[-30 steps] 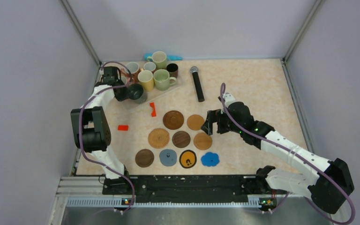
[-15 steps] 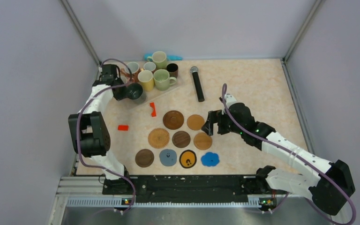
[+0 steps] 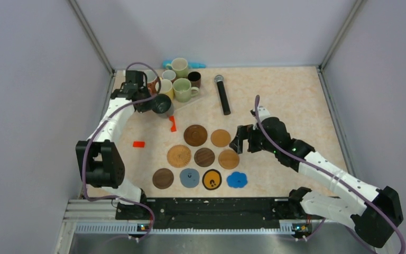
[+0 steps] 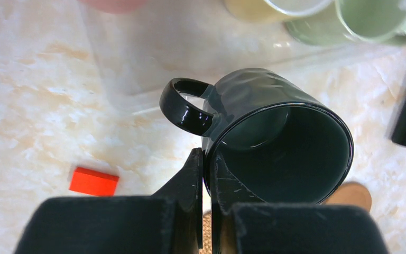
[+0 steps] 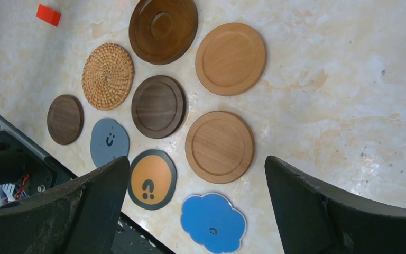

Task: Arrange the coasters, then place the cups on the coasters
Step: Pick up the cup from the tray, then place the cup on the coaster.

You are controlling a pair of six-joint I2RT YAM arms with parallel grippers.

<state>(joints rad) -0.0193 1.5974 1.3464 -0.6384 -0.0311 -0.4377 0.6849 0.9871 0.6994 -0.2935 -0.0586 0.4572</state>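
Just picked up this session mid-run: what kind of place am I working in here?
Probably an enclosed robot test cell, not a real kitchen: plain grey walls box in a marble-pattern tabletop, a metal rail runs along its near edge, and the mugs and coasters look like staged props.

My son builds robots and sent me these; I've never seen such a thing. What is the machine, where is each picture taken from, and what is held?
These are two white robot arms bolted to the near edge of a table, each ending in a two-finger gripper. The wide picture comes from a fixed camera above and behind them; the other two come from cameras on the wrists. On the table lie nine flat coasters, a cluster of mugs at the far left, a black microphone and two small red pieces. The left gripper is shut on the rim of a dark green mug. The right gripper is open and empty, near the coasters.
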